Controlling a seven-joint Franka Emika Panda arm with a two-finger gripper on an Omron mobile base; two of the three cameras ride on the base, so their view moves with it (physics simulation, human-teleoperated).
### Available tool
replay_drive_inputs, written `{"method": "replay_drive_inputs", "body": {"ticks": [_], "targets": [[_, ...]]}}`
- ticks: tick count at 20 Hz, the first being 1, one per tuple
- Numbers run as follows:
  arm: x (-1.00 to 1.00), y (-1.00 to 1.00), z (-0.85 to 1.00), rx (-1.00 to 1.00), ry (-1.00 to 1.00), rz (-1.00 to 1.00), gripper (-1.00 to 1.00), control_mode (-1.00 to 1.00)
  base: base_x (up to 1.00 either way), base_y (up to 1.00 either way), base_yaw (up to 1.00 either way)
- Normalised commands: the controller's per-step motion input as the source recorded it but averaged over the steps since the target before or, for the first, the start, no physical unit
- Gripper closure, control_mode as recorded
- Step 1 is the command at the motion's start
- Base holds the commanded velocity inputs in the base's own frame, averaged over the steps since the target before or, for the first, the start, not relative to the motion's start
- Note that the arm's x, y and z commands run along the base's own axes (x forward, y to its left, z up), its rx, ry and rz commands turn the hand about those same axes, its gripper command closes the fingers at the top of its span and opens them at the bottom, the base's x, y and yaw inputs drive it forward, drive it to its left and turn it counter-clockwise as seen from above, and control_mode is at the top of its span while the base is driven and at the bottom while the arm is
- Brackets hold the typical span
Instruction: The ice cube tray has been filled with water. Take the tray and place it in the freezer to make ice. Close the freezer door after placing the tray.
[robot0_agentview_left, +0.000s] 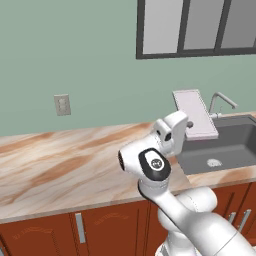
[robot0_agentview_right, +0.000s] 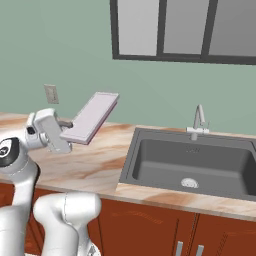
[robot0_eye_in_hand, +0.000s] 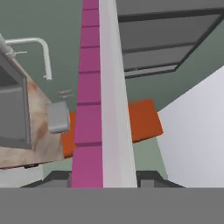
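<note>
i have the gripper (robot0_agentview_right: 65, 131) pinched on one ice cube tray (robot0_agentview_right: 91, 116), held tilted in the air left of centre in the right base view, above the counter (robot0_agentview_right: 100, 165) beside one sink (robot0_agentview_right: 192, 165). pickup looks done; freezer placement and door closing remain.

The white arm rises from the base, bends at its elbow, and reaches forward over the counter (robot0_agentview_left: 60, 160) just beside the sink (robot0_agentview_right: 150, 145), its gripper (robot0_agentview_right: 67, 131) clamped on the near end of the ice cube tray (robot0_agentview_right: 92, 116), held aloft and tilted upward.
</note>
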Motion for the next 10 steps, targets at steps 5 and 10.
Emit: {"method": "replay_drive_inputs", "body": {"ticks": [5, 10], "targets": [[0.00, -0.09, 0.00, 0.12, 0.13, 0.06, 1.00, -1.00, 0.00, 0.00, 0.00], [-0.03, -0.16, 0.04, 0.01, 0.02, 0.02, 1.00, -1.00, 0.00, 0.00, 0.00]]}}
